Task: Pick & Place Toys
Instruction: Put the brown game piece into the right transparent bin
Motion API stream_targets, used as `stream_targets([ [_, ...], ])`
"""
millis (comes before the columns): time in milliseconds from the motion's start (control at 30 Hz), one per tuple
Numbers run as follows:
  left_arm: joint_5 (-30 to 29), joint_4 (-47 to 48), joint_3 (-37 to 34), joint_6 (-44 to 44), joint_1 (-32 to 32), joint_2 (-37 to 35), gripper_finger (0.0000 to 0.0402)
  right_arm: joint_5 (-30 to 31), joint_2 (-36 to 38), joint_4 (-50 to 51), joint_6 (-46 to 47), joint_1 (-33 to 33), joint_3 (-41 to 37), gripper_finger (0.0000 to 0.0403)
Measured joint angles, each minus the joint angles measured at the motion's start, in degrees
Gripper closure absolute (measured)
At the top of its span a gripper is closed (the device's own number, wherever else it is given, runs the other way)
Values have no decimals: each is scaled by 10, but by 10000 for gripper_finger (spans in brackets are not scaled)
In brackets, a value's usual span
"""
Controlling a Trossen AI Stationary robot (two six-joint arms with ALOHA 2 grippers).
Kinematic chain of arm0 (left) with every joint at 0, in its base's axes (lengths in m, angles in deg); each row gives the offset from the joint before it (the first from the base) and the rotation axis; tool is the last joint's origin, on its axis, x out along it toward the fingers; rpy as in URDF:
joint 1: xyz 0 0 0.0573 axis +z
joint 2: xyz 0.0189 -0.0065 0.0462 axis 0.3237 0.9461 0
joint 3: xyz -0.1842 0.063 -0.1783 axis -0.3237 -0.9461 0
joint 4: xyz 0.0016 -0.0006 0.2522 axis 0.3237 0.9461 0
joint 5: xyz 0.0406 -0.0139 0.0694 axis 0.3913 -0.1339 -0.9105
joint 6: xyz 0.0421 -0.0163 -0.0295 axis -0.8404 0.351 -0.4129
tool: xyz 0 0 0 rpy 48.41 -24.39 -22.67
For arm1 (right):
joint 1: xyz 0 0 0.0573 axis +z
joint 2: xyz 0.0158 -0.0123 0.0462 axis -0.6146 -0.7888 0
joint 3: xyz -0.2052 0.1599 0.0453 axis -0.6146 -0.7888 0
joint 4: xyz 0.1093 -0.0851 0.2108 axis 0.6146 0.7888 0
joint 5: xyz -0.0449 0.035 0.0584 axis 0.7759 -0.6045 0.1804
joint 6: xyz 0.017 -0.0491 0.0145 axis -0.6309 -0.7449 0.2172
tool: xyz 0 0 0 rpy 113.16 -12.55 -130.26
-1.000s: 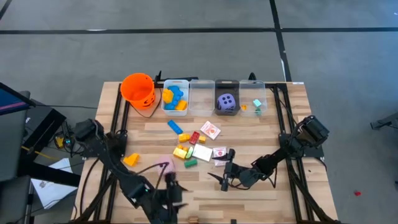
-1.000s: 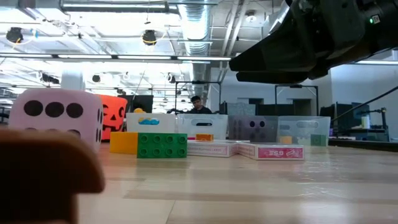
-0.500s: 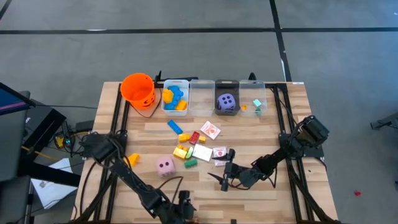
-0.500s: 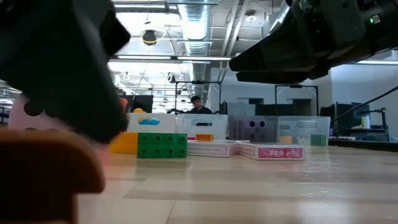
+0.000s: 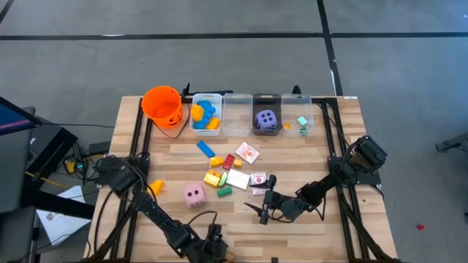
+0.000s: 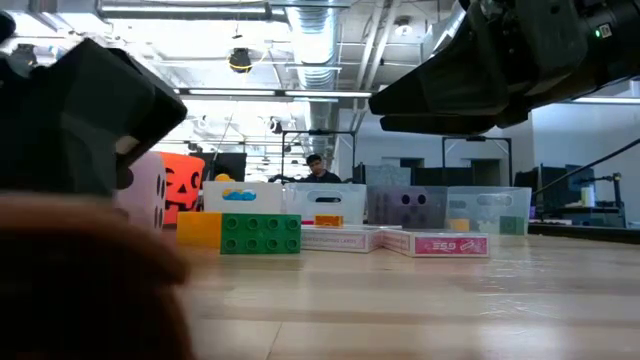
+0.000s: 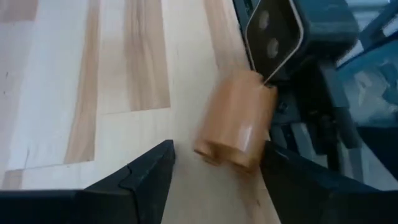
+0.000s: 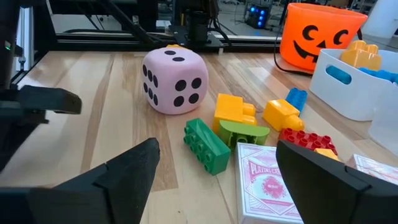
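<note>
Toys lie mid-table: a pink die [image 5: 194,194], a green block [image 8: 206,144], yellow blocks [image 8: 233,109], a red block [image 8: 308,140] and pink-and-white cards [image 8: 267,182]. A purple die [image 5: 267,120] sits in a dark grey bin. My left gripper [image 5: 218,248] is open at the table's near edge. Its fingers stand on either side of a tan wooden cylinder [image 7: 233,118] just ahead of them; whether they touch it, I cannot tell. My right gripper [image 5: 260,203] is open and empty, low over the table beside the cards, facing the pink die [image 8: 174,79].
An orange pumpkin bucket [image 5: 162,107] and a row of bins [image 5: 238,115] stand along the far edge; the leftmost bin holds blue and yellow blocks [image 5: 205,115]. The low camera's dark housing [image 7: 292,37] sits right behind the tan cylinder. Bare wood lies near the right.
My left gripper has swung from beside the pink die toward the table's near edge and now stands in front of the die in the low view. The die shows uncovered in the high view.
</note>
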State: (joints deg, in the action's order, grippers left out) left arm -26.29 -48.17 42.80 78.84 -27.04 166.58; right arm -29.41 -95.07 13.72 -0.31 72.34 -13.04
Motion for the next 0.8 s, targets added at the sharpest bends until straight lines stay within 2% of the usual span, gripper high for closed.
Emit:
stream_targets([
  [300, -23, -22, 1, 11, 0, 13, 172, 0, 0, 0, 0, 0, 0, 81],
  [533, -52, -37, 0, -1, 0, 16, 172, 0, 0, 0, -1, 0, 0, 81],
  [800, -56, -38, -1, -35, 13, 17, 172, 0, 0, 0, -1, 0, 0, 81],
])
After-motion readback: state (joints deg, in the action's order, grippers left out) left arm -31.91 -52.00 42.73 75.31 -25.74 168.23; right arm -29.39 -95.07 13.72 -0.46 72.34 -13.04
